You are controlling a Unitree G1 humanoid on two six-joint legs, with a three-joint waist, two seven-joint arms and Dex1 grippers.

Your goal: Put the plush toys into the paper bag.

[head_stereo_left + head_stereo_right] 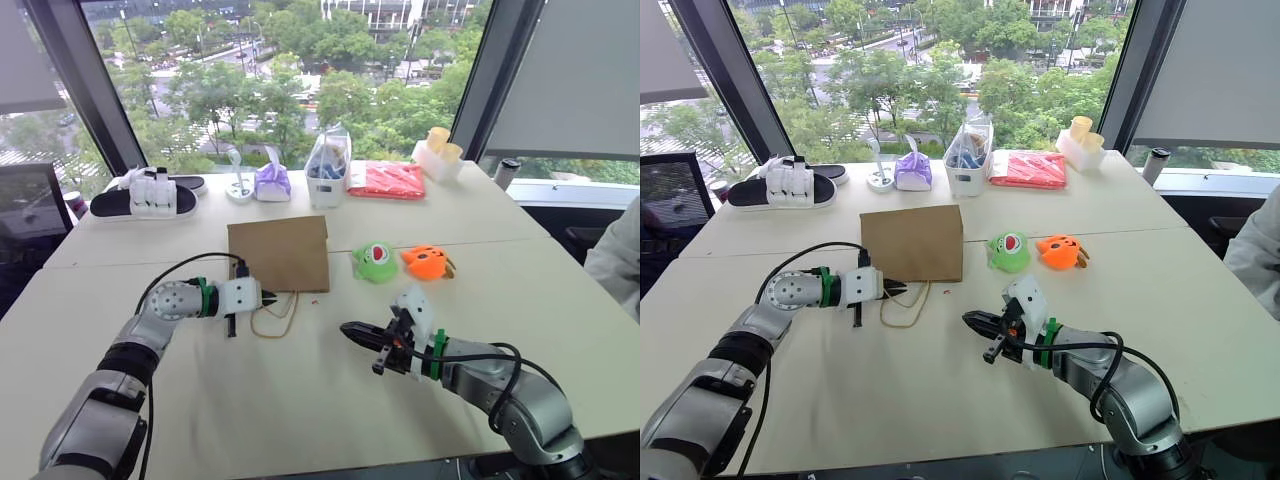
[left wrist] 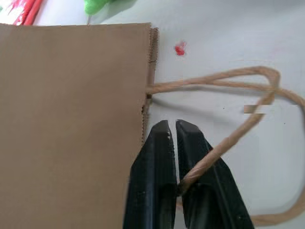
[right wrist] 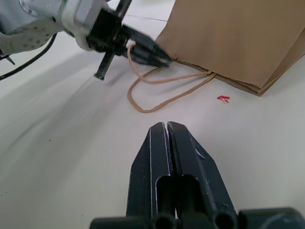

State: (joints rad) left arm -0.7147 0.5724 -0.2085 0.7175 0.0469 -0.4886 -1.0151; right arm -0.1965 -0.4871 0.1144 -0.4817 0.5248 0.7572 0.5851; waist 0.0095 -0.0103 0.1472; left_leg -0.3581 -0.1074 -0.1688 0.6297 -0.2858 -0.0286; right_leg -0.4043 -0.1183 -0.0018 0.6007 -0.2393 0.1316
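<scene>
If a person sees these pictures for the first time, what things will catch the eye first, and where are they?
The flat brown paper bag lies in the middle of the white table, with the left pincer shut on one of its loop handles. Just to the right of the bag sit the bright green plush toy and the orange plush toy. The right pincer is shut and empty, nearer the robot.

The paper bag (image 1: pixel 279 252) at centre frame is matt brown kraft paper, its mouth edge serrated, with twisted paper cord handles (image 2: pixel 224 86). The green plush toy (image 1: pixel 375 262) and the orange plush toy (image 1: pixel 427 262) look soft and fuzzy. The worktop (image 1: pixel 300 400) is smooth, matt off-white. Both gripper finger sets (image 3: pixel 176 162) are smooth black plastic with a slight sheen.
</scene>
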